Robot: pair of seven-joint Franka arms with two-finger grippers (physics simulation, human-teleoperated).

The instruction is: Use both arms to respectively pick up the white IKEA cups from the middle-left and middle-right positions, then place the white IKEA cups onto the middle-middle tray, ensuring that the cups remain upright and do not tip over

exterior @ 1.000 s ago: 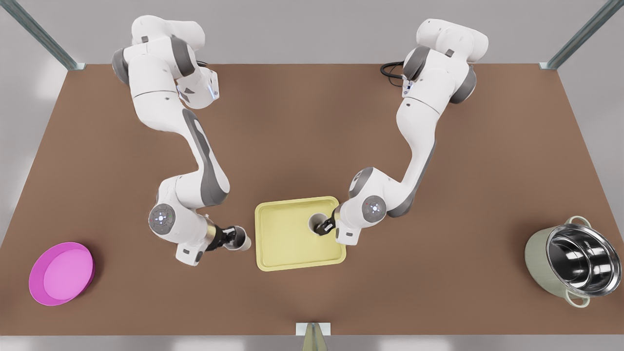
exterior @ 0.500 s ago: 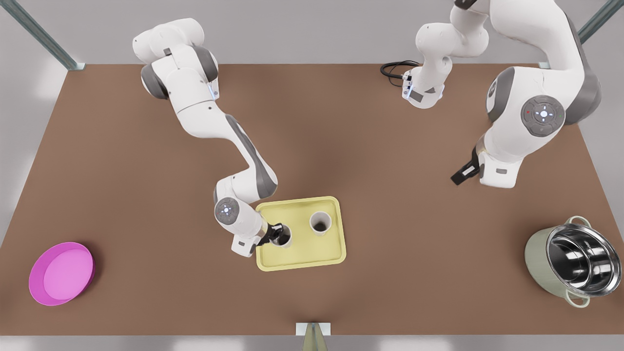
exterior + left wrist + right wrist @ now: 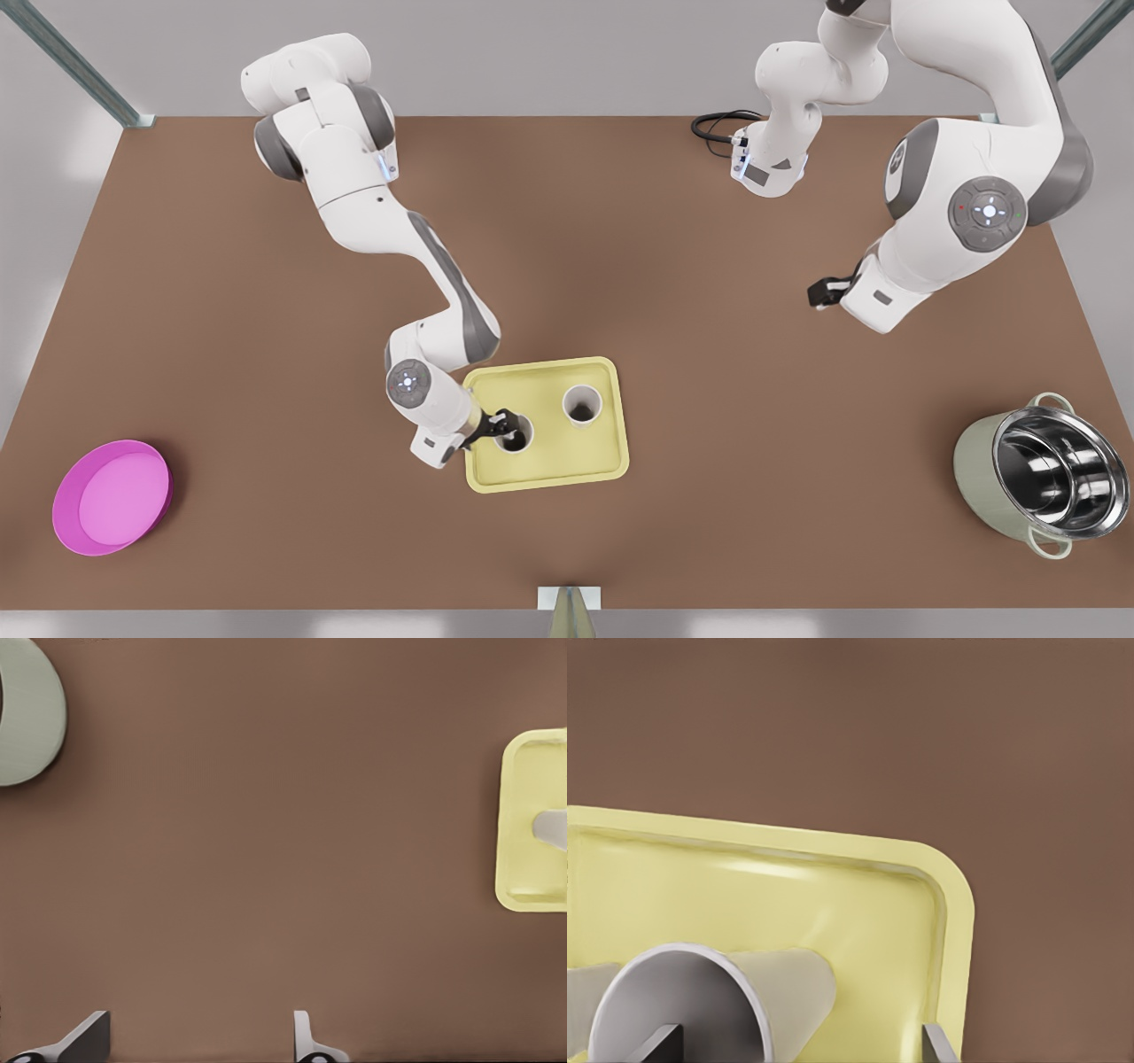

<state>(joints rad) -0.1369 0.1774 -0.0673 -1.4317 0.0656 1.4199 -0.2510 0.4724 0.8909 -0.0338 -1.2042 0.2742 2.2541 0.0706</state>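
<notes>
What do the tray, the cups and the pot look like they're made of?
Tray: likely moulded plastic, pale yellow, with a soft sheen on its rounded rim. Cups: matte white, plastic or ceramic, can't tell. Pot: mirror-like steel inside, green coated outside. Right hand open at one cup; left hand waits, open.

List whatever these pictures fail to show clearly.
1. Right pincer at the white cup on the front view's left: whether its open fingers touch the cup wall is too small to tell in the front view, and the right wrist view's edge cuts off the fingertips.
2. Left pincer: small and dark in the front view; the left wrist view's edge cuts its fingers.
3. Steel pot: cut by the left wrist view's edge.
</notes>
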